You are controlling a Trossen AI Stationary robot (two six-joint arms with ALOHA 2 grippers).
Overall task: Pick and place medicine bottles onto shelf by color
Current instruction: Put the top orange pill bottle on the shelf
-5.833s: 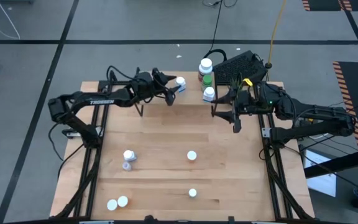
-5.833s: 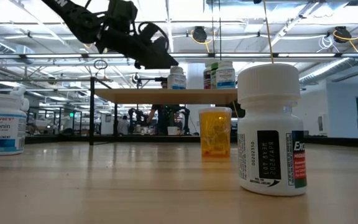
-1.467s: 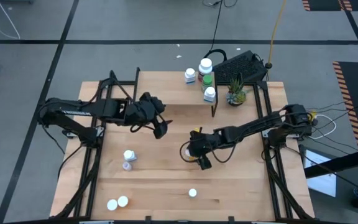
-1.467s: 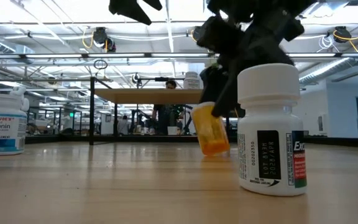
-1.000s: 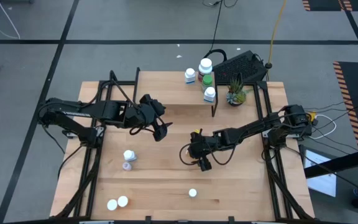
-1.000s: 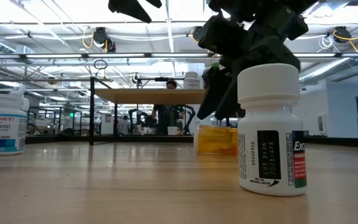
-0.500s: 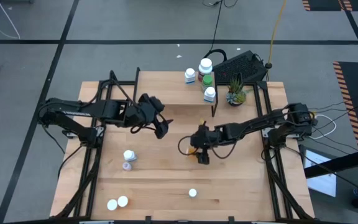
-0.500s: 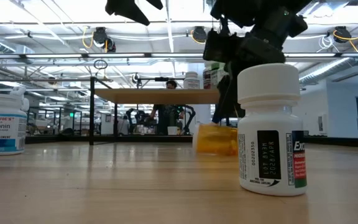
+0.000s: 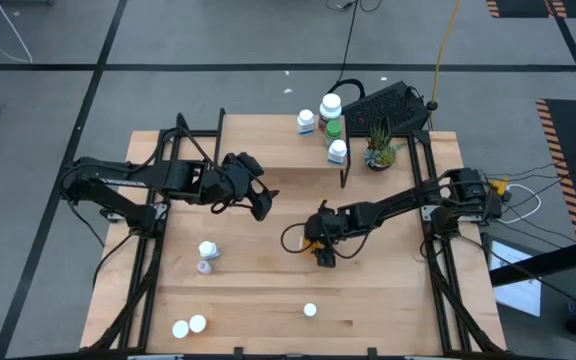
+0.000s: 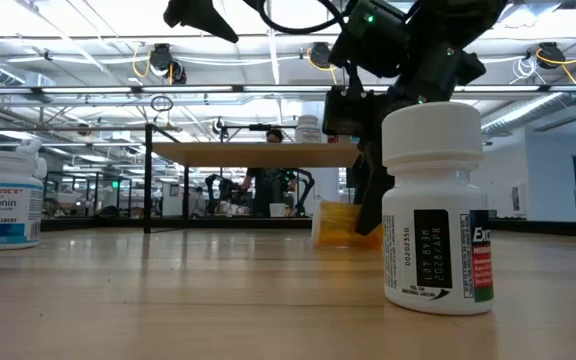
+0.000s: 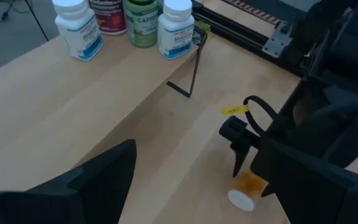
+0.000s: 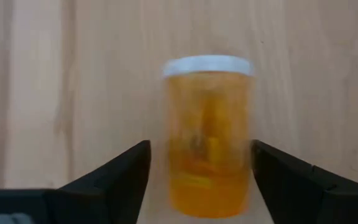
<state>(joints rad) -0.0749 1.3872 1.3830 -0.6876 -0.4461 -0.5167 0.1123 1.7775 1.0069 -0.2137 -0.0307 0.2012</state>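
Note:
An orange medicine bottle (image 12: 209, 134) with a white cap lies on its side on the table's middle (image 9: 311, 242). My right gripper (image 12: 201, 180) is low over it, open, with one finger at each side of its body. My left gripper (image 9: 259, 208) hangs open above the table, left of the shelf's near edge, holding nothing. The shelf (image 9: 268, 150) at the far side carries white bottles (image 9: 306, 122) (image 9: 337, 151) and a green one (image 9: 334, 128). More white bottles stand on the table (image 9: 208, 250) (image 9: 310, 311) (image 9: 190, 326). My right gripper comes from above, slanting down, its fingers along the lying orange bottle. One finger (image 12: 278, 177) stands right at the side of the bottle's body (image 12: 244, 155); whether it touches I cannot tell. The other finger (image 12: 120, 174) is apart from it.
A small potted plant (image 9: 378, 152) and a black keyboard (image 9: 388, 108) are at the far right beside the shelf. In the low view a large white bottle (image 10: 436, 210) stands close in front and a melatonin bottle (image 10: 3, 195) at the left.
The orange bottle, tilted a moment before, has fallen and lies on its side. My right gripper has rolled its wrist and gone down around it. My left gripper has turned and moved back off the shelf.

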